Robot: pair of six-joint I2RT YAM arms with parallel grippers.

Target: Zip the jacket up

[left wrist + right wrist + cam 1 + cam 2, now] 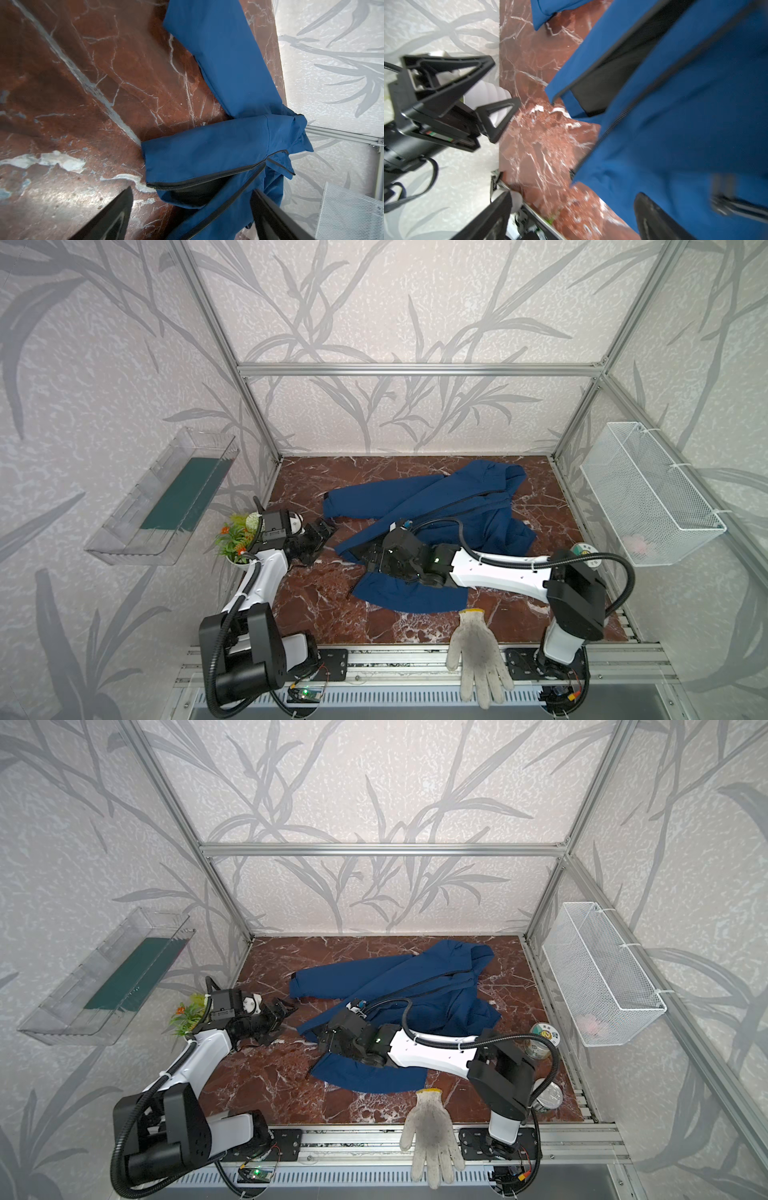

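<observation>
Right wrist view: unzipped jacket (675,124); my right gripper (574,194), left gripper (506,80) both spread near its hem, likely to join it.

My right gripper (574,194) has scuffed, matt black plastic fingers (654,220). The jacket (436,506) is smooth, matt navy cloth with black lining (197,195) and a toothed black zipper (207,176). The tabletop (324,614) is glossy, red-brown, marble-veined. At lower centre, the glove (478,651) is rough, grubby white knit.

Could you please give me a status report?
Left tool open, empty. Right tool open over navy-blue fabric jacket, at hem. Front zipper open. White knit glove near hem.
</observation>
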